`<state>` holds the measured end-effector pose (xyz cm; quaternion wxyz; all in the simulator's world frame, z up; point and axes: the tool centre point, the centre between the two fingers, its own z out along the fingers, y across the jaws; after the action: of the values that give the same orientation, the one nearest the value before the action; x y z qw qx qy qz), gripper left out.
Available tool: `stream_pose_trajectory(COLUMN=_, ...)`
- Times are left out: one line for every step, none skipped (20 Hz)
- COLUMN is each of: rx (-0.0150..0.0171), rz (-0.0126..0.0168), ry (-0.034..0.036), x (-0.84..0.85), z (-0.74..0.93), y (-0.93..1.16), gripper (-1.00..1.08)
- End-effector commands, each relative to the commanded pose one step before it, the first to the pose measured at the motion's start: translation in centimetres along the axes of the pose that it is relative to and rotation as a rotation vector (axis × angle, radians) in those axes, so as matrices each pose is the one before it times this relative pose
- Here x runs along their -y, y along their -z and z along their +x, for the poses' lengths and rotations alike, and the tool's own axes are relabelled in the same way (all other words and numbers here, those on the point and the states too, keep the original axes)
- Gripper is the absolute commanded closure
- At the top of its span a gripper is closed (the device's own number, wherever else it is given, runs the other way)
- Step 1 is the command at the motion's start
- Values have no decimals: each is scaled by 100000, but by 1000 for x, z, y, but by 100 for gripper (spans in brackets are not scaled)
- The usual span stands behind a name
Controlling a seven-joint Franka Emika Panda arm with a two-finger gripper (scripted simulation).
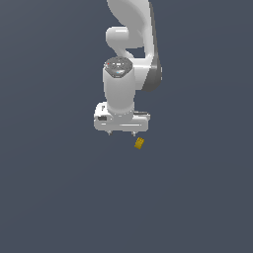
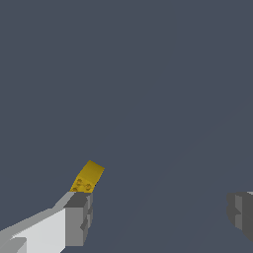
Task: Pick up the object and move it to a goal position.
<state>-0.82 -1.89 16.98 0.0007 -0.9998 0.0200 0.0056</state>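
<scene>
Wrist view: round studs on object (image 2: pixel 88 177), lying just beyond one fingertip (image 2: pixel 79 217), outside the gap.
Exterior view: object (image 1: pixel 139 143) just beside tool (image 1: pixel 121 133).
Tool: spread wide, empty.
Arm: wrist vertical, fingers downward.

A white robot arm (image 1: pixel 129 59) hangs down from the top of the exterior view against a plain dark grey-blue background. At its lower end sits a wide white gripper (image 1: pixel 121 133), with two short fingertips (image 1: pixel 109 133) pointing downward and set well apart. Just below the gripper, towards the exterior view's right, is a tiny mustard-yellow object (image 1: pixel 139 143), blocky and tilted. It sits near one fingertip, not between the two.
</scene>
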Motion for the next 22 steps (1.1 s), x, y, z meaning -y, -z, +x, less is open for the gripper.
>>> stream_pose_trajectory(rx=-12, rz=21, ry=-879, x=235, z=-62, y=-209, gripper=-92)
stream_pose_trajectory(rx=1, rz=25, ry=-640, x=132, z=-45, y=-145, gripper=-92)
stream_pose_trajectory(rx=3, rz=29, ry=-743, x=151, z=-54, y=-168, gripper=-92)
stream_pose_trajectory(rx=-5, rz=27, ry=-837, x=170, z=-62, y=-185, gripper=-92)
stream_pose_trajectory(rx=-17, rz=23, ry=-936, x=190, z=-70, y=-202, gripper=-92)
stream_pose_trajectory(rx=-26, rz=20, ry=-1040, x=209, z=-80, y=-221, gripper=-92)
stream_pose_trajectory(rx=-28, rz=22, ry=-1145, x=229, z=-92, y=-243, gripper=-92)
stream_pose_trajectory(rx=-25, rz=25, ry=-1256, x=247, z=-108, y=-267, gripper=-92)
stream_pose_trajectory(rx=-24, rz=27, ry=-1365, x=264, z=-124, y=-290, gripper=-92)
stream_pose_trajectory(rx=-27, rz=26, ry=-1471, x=281, z=-140, y=-311, gripper=-92)
stream_pose_trajectory(rx=-30, rz=25, ry=-1579, x=296, z=-158, y=-331, gripper=-92)
stream_pose_trajectory(rx=-32, rz=24, ry=-1687, x=310, z=-178, y=-352, gripper=-92)
stream_pose_trajectory(rx=-34, rz=23, ry=-1795, x=323, z=-200, y=-373, gripper=-92)
stream_pose_trajectory(rx=-37, rz=21, ry=-1906, x=333, z=-223, y=-393, gripper=-92)
stream_pose_trajectory(rx=-40, rz=18, ry=-2014, x=342, z=-247, y=-412, gripper=-92)
stream_pose_trajectory(rx=-43, rz=15, ry=-2075, x=341, z=-267, y=-421, gripper=-92)
stream_pose_trajectory(rx=-44, rz=10, ry=-2077, x=329, z=-280, y=-418, gripper=-92)
stream_pose_trajectory(rx=-46, rz=6, ry=-2079, x=317, z=-292, y=-415, gripper=-92)
stream_pose_trajectory(rx=-48, rz=2, ry=-2080, x=304, z=-303, y=-412, gripper=-92)
stream_pose_trajectory(rx=-51, rz=-1, ry=-2078, x=290, z=-313, y=-408, gripper=-92)
stream_pose_trajectory(rx=-52, rz=-5, ry=-1996, x=267, z=-311, y=-389, gripper=-92)
stream_pose_trajectory(rx=-51, rz=-7, ry=-1890, x=240, z=-302, y=-365, gripper=-92)
